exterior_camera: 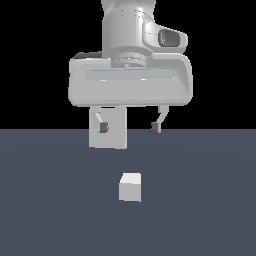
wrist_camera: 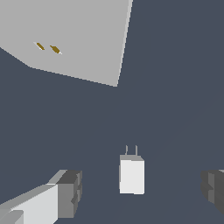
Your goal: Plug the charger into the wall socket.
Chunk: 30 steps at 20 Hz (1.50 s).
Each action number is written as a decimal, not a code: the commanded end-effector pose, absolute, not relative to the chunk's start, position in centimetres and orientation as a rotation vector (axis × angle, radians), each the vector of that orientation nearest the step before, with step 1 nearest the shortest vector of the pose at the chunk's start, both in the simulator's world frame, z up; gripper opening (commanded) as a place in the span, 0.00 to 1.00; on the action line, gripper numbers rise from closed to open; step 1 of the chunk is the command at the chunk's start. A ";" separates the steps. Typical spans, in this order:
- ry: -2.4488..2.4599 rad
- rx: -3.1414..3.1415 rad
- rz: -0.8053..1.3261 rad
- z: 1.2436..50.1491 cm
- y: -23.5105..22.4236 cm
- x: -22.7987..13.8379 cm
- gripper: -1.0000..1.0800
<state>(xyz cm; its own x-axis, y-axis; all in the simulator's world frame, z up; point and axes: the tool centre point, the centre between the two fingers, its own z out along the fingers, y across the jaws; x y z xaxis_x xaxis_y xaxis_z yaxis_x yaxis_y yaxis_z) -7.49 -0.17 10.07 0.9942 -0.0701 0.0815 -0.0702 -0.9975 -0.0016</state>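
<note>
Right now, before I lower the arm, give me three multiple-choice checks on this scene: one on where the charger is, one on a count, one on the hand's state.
1. Where is the charger?
A. On the floor below the hand, apart from the wall socket
B. Clamped in the hand
C. Already seated in the wall socket

2. How many small holes show on the wall socket?
A. None
B. Two
C. Four

3. What state is the hand in?
A. Shut on the charger
B. Shut on nothing
C. Open and empty

Answers:
1 A: in the exterior view the charger sits on the floor with clear space up to the fingers.
2 B: the wrist view shows two yellowish slots side by side on the panel.
3 C: both views show the fingers spread wide, the charger lying between them untouched.
</note>
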 end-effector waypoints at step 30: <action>-0.183 3.126 0.169 2.1 -0.5 -10.6 0.96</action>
<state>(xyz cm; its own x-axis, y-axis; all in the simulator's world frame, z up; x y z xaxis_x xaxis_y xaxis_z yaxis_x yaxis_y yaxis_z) -10.58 -0.52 2.62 0.9875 -0.1158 0.1069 -0.1165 -0.9932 0.0000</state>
